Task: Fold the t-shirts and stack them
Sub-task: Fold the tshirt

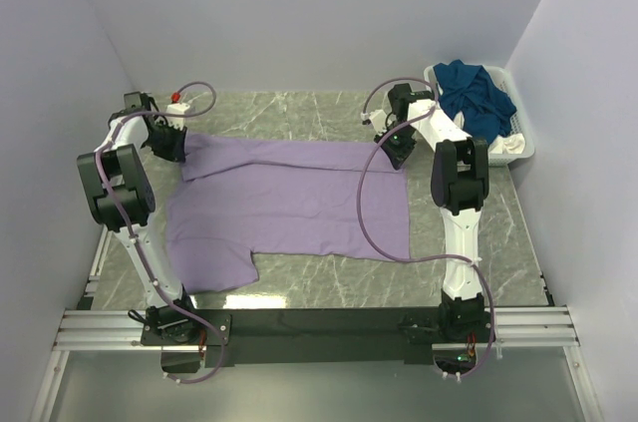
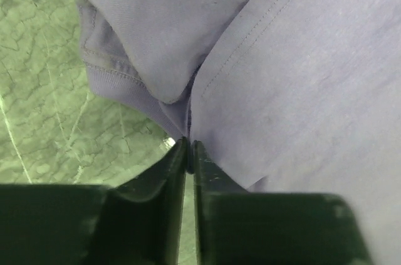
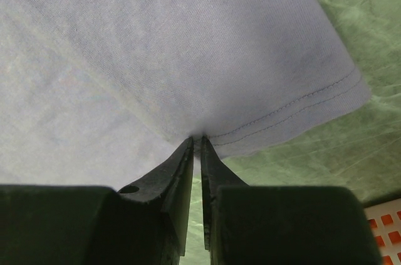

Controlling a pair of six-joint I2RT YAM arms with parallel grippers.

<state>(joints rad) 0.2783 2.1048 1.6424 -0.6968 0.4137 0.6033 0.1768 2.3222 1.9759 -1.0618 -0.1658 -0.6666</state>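
Observation:
A pale lilac t-shirt (image 1: 289, 208) lies spread across the marble table. My left gripper (image 1: 171, 146) sits at its far left corner, shut on the cloth by the collar (image 2: 188, 146). At the far right corner my right gripper (image 1: 396, 148) pinches the stitched hem, and the fingertips (image 3: 201, 141) meet on the fabric. A dark teal-blue t-shirt (image 1: 477, 98) is bunched in the white basket (image 1: 518, 148) at the back right.
A small red-topped object (image 1: 177, 97) is fixed to the left arm's wrist. Grey walls close in the table on three sides. Both arm bases sit on the rail (image 1: 319, 327) at the near edge.

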